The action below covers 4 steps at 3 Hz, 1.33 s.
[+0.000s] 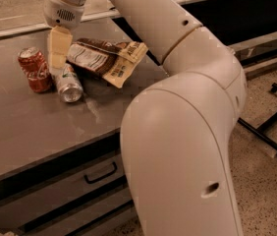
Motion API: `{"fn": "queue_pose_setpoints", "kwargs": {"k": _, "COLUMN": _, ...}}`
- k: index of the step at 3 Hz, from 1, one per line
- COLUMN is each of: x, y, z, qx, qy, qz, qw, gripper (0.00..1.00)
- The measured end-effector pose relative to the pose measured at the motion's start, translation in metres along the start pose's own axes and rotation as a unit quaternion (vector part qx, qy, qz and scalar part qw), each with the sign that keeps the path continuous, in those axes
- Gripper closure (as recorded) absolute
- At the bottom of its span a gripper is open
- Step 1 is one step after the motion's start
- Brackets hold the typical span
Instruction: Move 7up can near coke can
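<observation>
The red coke can [34, 70] stands on the grey table [25, 132] at the far left. The silver-white 7up can [69, 82] lies on its side just right of it, almost touching, with its silver bottom towards the camera. My gripper [58, 50] hangs straight above the far end of the 7up can, at or just over it. My big white arm [178, 107] fills the right half of the view and hides the table's right part.
A brown and white snack bag [104, 58] lies on the table right behind the 7up can. Drawers with a dark handle [99, 173] sit under the table's front edge. A black stand leg [271, 132] lies on the speckled floor at right.
</observation>
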State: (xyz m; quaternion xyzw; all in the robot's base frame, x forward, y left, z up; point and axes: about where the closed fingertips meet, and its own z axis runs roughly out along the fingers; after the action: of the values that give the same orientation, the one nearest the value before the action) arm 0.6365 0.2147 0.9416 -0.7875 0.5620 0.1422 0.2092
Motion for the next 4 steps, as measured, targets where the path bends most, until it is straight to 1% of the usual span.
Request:
{"fn": "queue_pose_setpoints", "kwargs": {"k": 1, "x": 0.007, "y": 0.002, "z": -0.009, "qx": 0.003, "qy": -0.003, "qz": 0.002, "qw": 1.0, "gripper": 0.0}}
{"fn": "queue_pose_setpoints", "kwargs": {"k": 2, "x": 0.034, "y": 0.013, "z": -0.032, "qx": 0.01, "qy": -0.017, "qz": 0.027, "qw": 0.9995, "gripper": 0.0}}
{"fn": "queue_pose_setpoints", "kwargs": {"k": 3, "x": 0.076, "y": 0.034, "z": -0.069, "qx": 0.04, "qy": -0.023, "qz": 0.068, "qw": 0.9966, "gripper": 0.0}}
{"fn": "queue_pose_setpoints", "kwargs": {"k": 4, "x": 0.101, "y": 0.041, "z": -0.076, "qx": 0.046, "qy": -0.017, "qz": 0.088, "qw": 0.9949, "gripper": 0.0}}
